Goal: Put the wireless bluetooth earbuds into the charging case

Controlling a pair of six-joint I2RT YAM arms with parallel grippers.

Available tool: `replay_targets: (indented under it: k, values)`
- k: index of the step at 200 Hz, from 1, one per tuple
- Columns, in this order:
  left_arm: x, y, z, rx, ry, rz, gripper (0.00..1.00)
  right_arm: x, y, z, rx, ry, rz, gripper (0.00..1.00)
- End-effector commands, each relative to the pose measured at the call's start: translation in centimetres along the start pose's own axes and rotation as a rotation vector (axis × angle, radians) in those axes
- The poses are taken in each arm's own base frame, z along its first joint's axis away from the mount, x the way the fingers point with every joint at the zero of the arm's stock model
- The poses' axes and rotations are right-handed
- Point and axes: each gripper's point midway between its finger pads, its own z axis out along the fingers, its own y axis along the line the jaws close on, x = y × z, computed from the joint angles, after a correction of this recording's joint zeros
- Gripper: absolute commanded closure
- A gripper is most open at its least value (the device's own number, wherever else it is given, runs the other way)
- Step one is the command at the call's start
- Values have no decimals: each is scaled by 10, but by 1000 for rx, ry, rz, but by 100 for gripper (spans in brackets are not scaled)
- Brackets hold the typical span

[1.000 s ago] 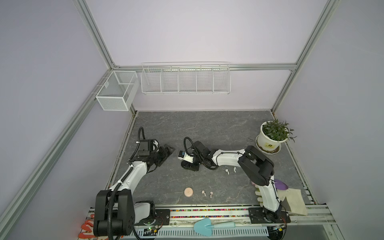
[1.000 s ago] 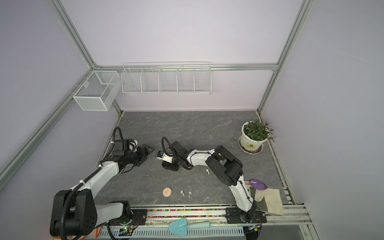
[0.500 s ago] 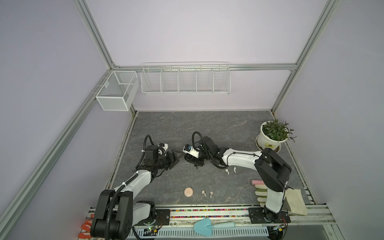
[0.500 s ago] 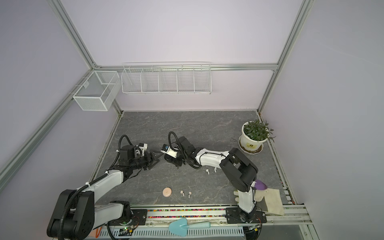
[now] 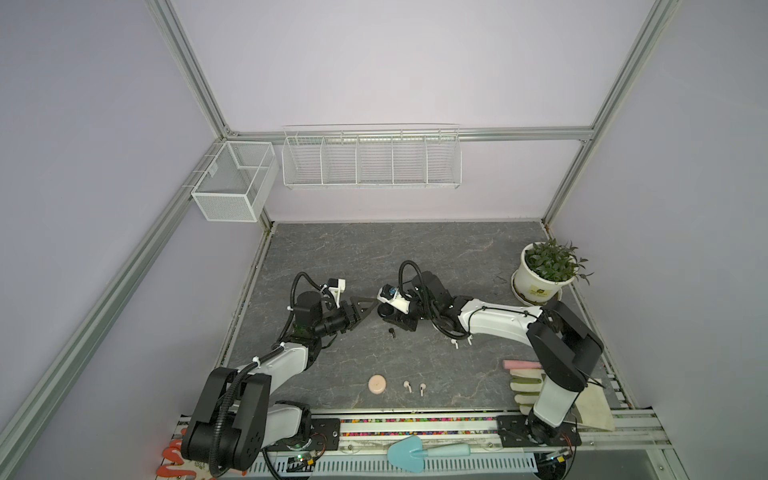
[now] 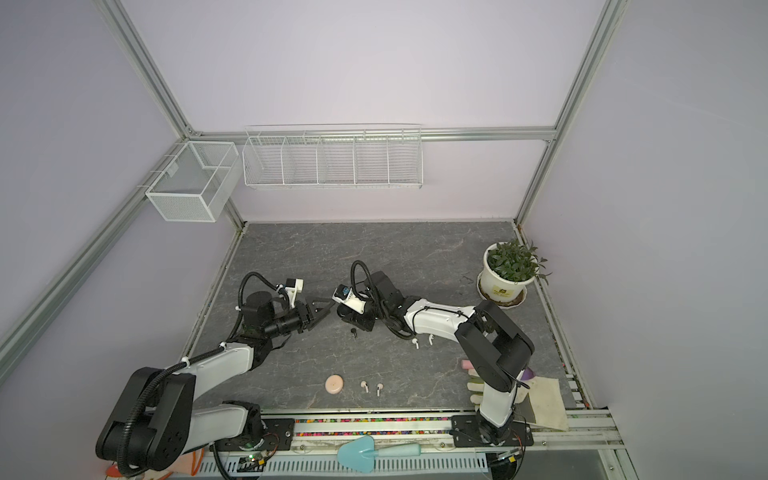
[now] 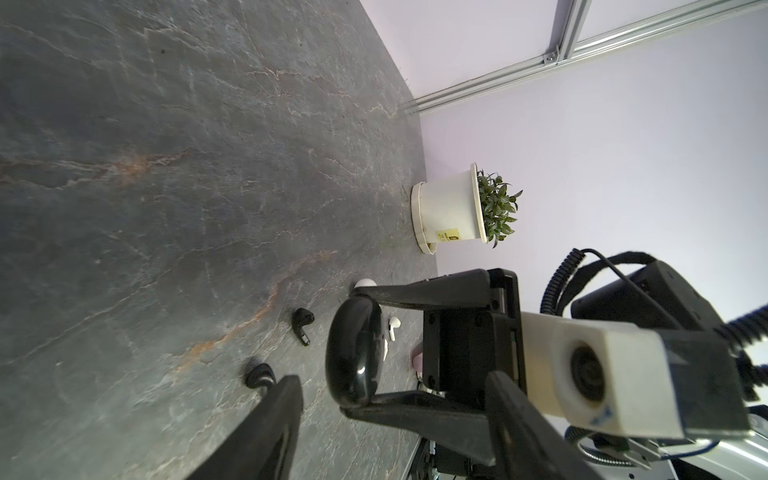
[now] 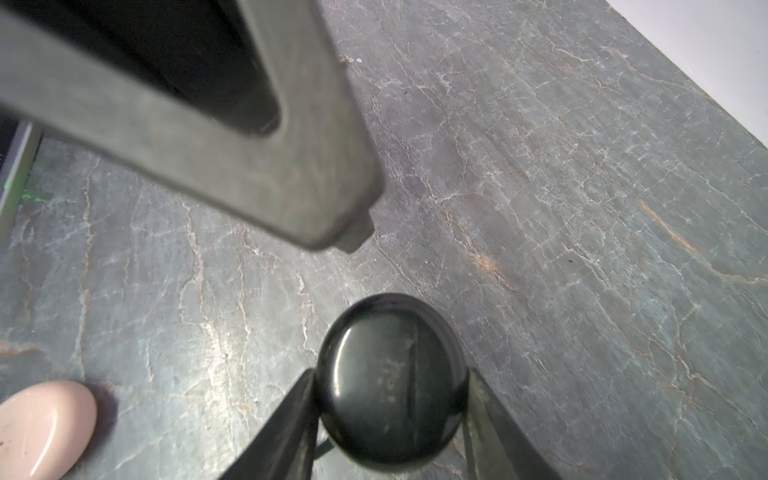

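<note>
Since a second ago the left arm (image 5: 286, 361) has swung in from the left edge of the counter (image 5: 374, 257) toward the middle, while the right arm (image 5: 494, 324) has pulled its elbow out to the right. The two sets of jaws now face each other almost tip to tip, near but apart. The right jaws are clamped on the round black case (image 5: 386, 311), one of the fingers (image 8: 282, 432) on each side of it, its lid shut as far as shows. It sits low over the middle of the counter, and I cannot tell whether it touches the stone. The left jaws stand apart with nothing between them. One left finger (image 8: 249, 174) crosses the right wrist view just beside the case (image 8: 390, 382), blocking much of the counter behind. One black earbud (image 5: 391, 331) lies on the counter just in front of the right jaws, and the left wrist view shows a second black earbud (image 7: 259, 374) by a left fingertip (image 7: 282, 399). Two white earbuds (image 5: 455, 343) lie close together just beside the right forearm, on its near side. Two pink earbuds (image 5: 407, 385) lie near the front edge, just right of the shut pink case (image 5: 377, 384) and well apart from both jaws. A plant (image 5: 548, 262) in a white pot stands at the right rear corner. A glove (image 5: 525, 384) and a cloth (image 5: 596, 409) lie by the right arm's base. A blue trowel (image 5: 409, 451) rests on the front rail, and wire racks (image 5: 372, 160) hang on the walls.
</note>
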Motion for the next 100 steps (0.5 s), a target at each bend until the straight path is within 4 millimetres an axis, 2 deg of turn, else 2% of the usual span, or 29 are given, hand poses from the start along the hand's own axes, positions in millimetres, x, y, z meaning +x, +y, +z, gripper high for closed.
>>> replay_targets:
  k: [1, 28, 57, 100]
  values:
    - [3, -4, 3, 45, 12, 5, 30, -21, -2, -15, 3, -74, -9, 47]
    - [11, -10, 13, 69, 59, 37, 31, -26, -1, -18, 3, -86, -13, 48]
    - [8, -24, 17, 134, 51, 67, 34, -28, 0, -21, 0, -92, -14, 48]
    - [8, -30, 17, 177, 55, 70, 47, -29, 1, -21, 0, -92, -18, 48]
